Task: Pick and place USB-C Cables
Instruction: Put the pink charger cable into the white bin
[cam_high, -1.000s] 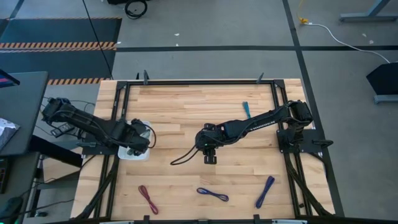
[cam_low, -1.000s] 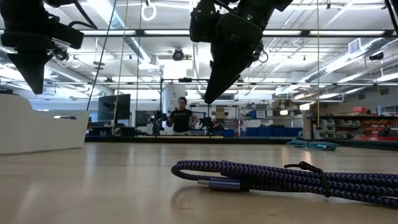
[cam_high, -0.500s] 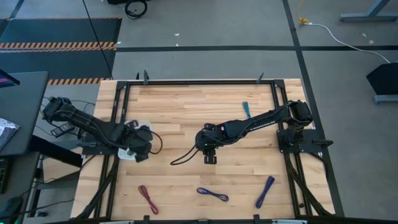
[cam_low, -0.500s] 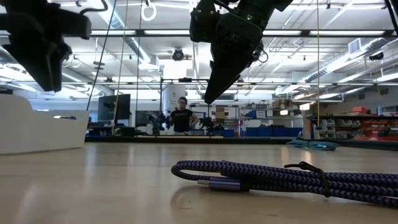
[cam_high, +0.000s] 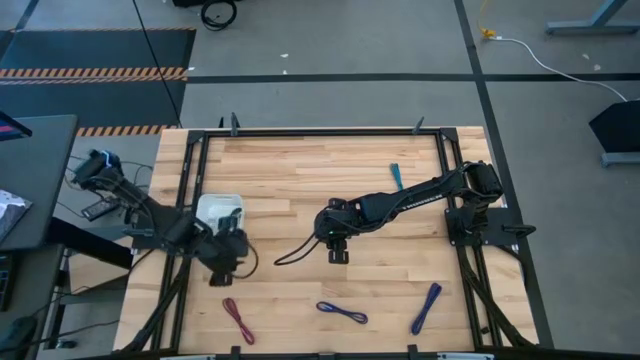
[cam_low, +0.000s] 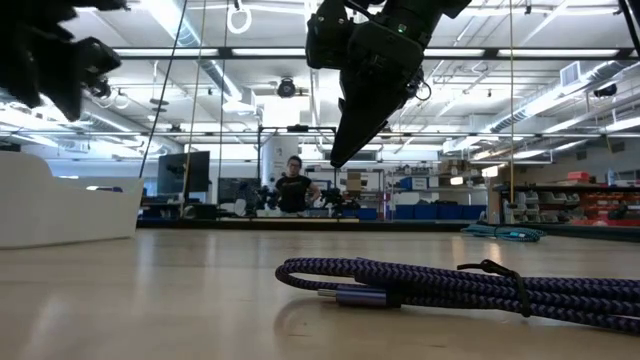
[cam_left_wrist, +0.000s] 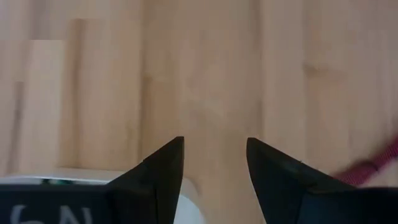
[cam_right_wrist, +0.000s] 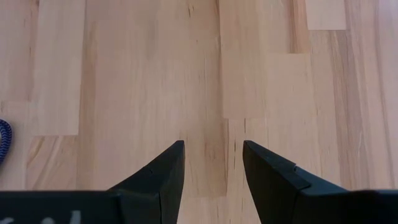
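My left gripper (cam_high: 226, 266) (cam_left_wrist: 215, 142) hangs open above bare wood, just near-side of the white tray (cam_high: 218, 212) (cam_low: 60, 205). The dark red cable (cam_high: 238, 320) (cam_left_wrist: 378, 165) lies flat by the near edge, close to that gripper. My right gripper (cam_high: 338, 250) (cam_right_wrist: 213, 144) (cam_low: 350, 130) is open too, raised over the table's middle. A blue cable (cam_high: 342, 312) (cam_low: 450, 285) and a purple cable (cam_high: 427, 307) lie near the front edge; the teal cable (cam_high: 396, 177) (cam_low: 505, 234) lies toward the far edge, a little right of centre. Green and silver-white bundles do not show clearly.
A long thin black wire (cam_high: 292, 252) trails from the right arm across the wood. Black frame rails (cam_high: 190, 200) run along both sides of the table. Open wood spreads between the tray and the right arm. A person (cam_low: 291, 190) stands far back in the room.
My left gripper has left its place above the white tray, travelled toward the table's near edge and a little right, and turned as it went; the tray now lies partly uncovered. The right arm and the cables have stayed put.
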